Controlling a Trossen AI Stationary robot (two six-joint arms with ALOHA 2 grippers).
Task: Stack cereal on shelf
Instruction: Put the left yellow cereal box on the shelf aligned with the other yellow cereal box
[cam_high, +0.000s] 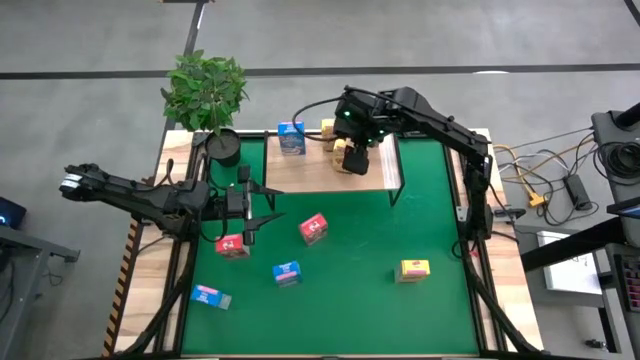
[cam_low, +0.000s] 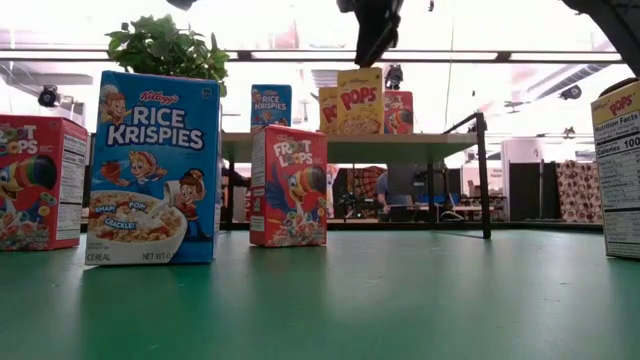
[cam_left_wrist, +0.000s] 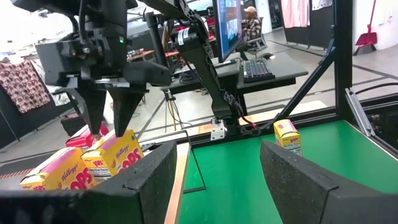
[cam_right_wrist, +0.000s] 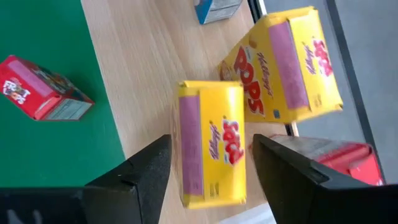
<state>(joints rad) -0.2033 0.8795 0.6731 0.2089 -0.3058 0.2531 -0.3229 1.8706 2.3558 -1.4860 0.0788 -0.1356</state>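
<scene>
Glossy rectangular yellow cardboard box (cam_right_wrist: 211, 143) on pale wood-grain shelf (cam_right_wrist: 149, 68), right hand (cam_right_wrist: 208, 171) released above it, fingers spread

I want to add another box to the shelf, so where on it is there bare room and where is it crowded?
The shelf is bare across its near middle, between the Rice Krispies box and the two Corn Pops boxes. Its far middle is crowded: both Pops boxes, a red box and the right tool, open just above them.
</scene>
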